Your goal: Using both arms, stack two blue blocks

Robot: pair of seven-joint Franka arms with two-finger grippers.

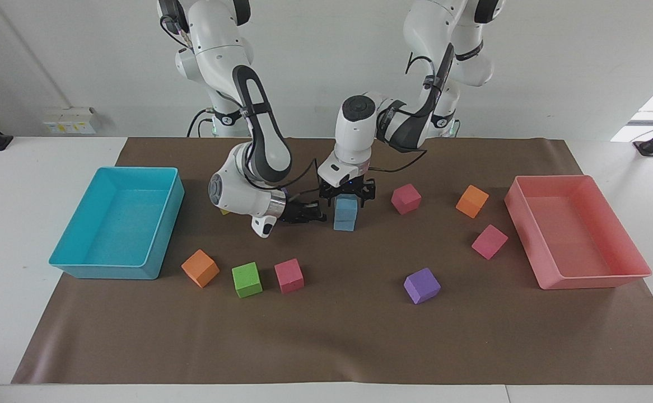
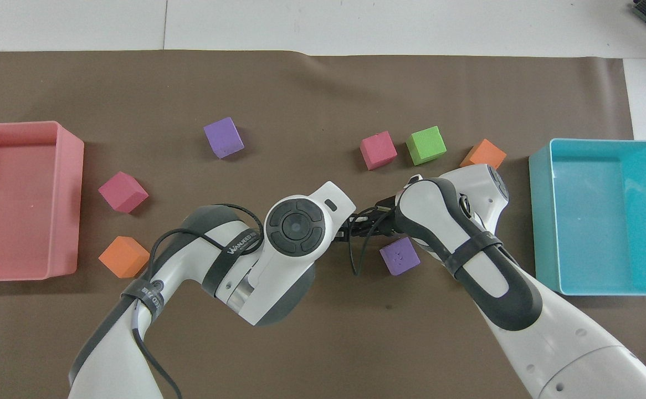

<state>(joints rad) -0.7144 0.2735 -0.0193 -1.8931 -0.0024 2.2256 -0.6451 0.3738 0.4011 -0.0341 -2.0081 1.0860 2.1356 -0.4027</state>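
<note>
The two blue blocks stand stacked mid-table, the upper blue block square on the lower blue block. My left gripper hangs straight down over the stack, open, its fingers spread wider than the upper block's top and not pressing it. My right gripper slants down low beside the stack, toward the right arm's end, shut and holding nothing. In the overhead view the left arm's wrist hides the stack and both grippers' tips.
A turquoise tray sits at the right arm's end and a pink tray at the left arm's end. Loose cubes lie around: orange, green, pink, purple, pink, orange, pink. Another purple cube lies by the right forearm.
</note>
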